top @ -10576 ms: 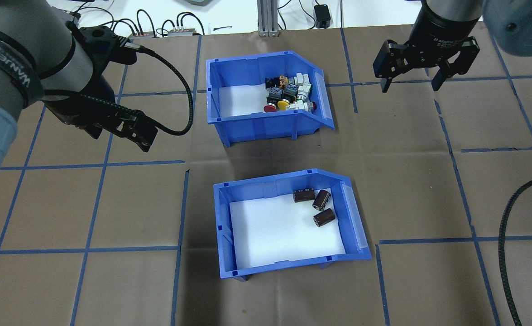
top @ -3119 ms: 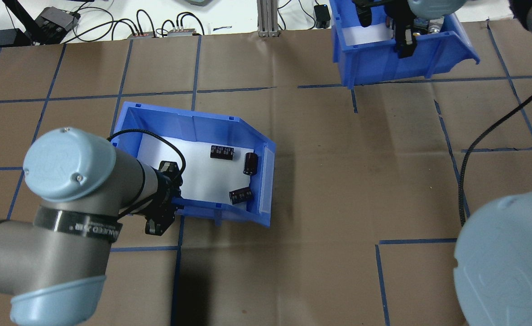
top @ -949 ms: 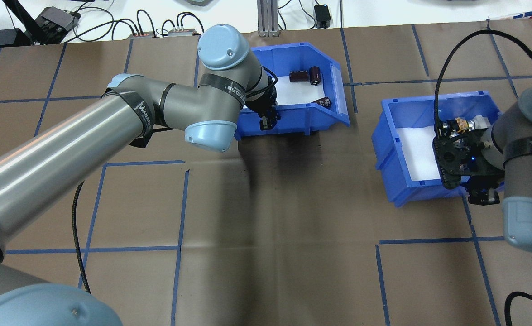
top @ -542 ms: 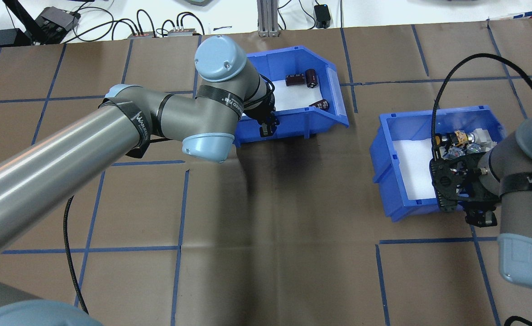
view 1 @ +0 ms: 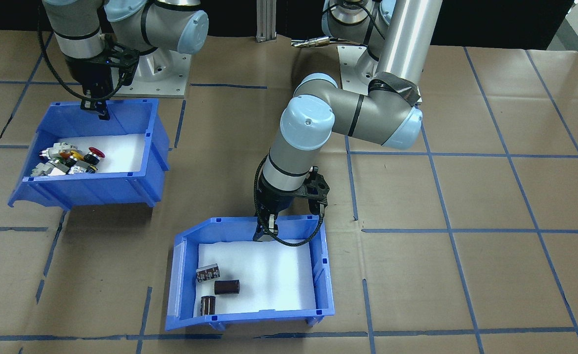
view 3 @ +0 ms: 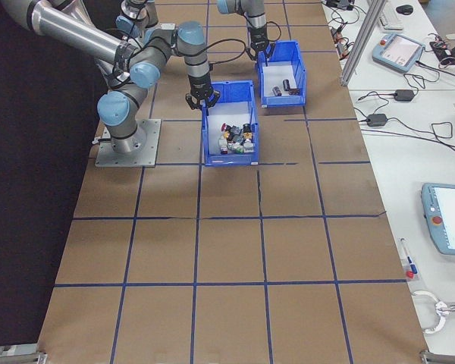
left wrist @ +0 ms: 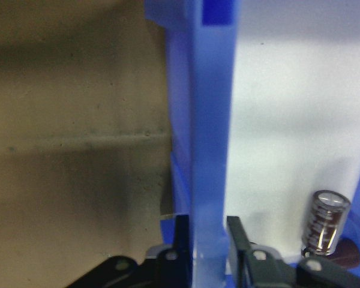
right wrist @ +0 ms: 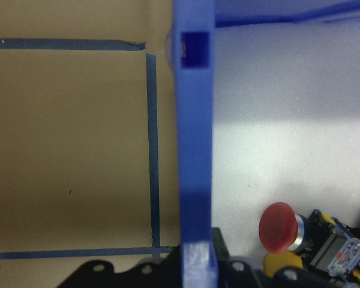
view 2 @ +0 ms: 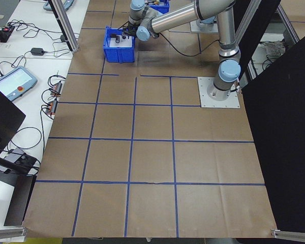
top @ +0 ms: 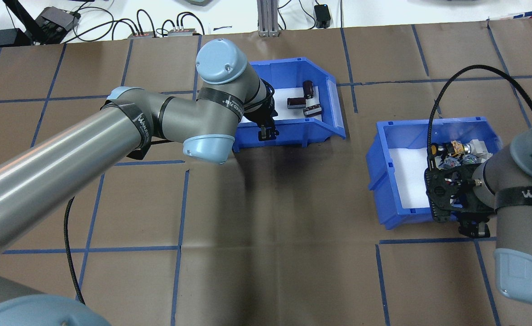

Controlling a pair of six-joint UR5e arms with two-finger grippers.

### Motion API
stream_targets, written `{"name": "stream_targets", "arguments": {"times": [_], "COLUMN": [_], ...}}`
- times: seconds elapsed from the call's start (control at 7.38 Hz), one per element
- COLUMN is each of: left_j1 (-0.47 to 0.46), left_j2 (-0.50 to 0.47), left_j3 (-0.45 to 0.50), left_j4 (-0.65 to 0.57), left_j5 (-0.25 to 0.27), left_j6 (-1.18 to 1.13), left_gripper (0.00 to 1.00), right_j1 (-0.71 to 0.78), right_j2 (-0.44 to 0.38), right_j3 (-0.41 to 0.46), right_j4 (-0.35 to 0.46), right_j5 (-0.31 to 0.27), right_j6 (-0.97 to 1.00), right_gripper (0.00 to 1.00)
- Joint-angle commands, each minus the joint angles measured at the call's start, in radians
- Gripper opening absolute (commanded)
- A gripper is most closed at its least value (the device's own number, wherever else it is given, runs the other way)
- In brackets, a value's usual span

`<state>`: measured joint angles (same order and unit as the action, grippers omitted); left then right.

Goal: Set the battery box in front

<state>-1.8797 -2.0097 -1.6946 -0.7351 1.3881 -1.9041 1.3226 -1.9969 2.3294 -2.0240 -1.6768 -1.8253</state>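
Observation:
The battery box (top: 302, 131) is a blue bin with a white liner and three dark brown cells (top: 299, 103). It lies at the far centre of the table. My left gripper (top: 266, 131) is shut on its robot-side wall (left wrist: 207, 150). The front-facing view shows the battery box (view 1: 322, 275) nearest that camera, with my left gripper (view 1: 265, 235) on its rim. A second blue bin (top: 383, 181) holds colourful switches. My right gripper (top: 472, 228) is shut on that bin's near wall (right wrist: 195, 150). I cannot tell whether either bin touches the table.
Cables and small devices (top: 157, 27) and an aluminium post (top: 266, 18) line the far table edge. The arms' base plates (view 1: 161, 73) sit on the robot's side. Brown paper with a blue tape grid covers the table.
Over ten seconds the two bins moved: the battery box went to the far row, the switch bin to the right. In the last second both slid slightly toward the robot and the cells shifted.

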Motion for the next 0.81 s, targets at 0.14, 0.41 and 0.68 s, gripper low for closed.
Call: {"name": "stream_targets", "arguments": {"times": [0.14,0.41,0.68], "left_j1": [0.036,0.104,0.195], "left_j2": [0.119,0.169,0.233], "left_j3": [0.090,0.223,0.259], "left_j4": [-0.328,-0.650,-0.849], "left_j5": [0.062,0.161,0.160], "left_j6": [0.257,0.659,1.098], "left_gripper": [0.99,0.99,0.99], "right_j1": [0.195,0.303,0.444], "right_j2": [0.003,0.004,0.009], "right_j3": [0.014,0.033,0.034], "right_j4": [0.005,0.002,0.001], "right_j5": [-0.012,-0.015,-0.018], "right_j6": [0.188,0.301,0.442], "right_gripper": [0.00,0.00,0.00]}}
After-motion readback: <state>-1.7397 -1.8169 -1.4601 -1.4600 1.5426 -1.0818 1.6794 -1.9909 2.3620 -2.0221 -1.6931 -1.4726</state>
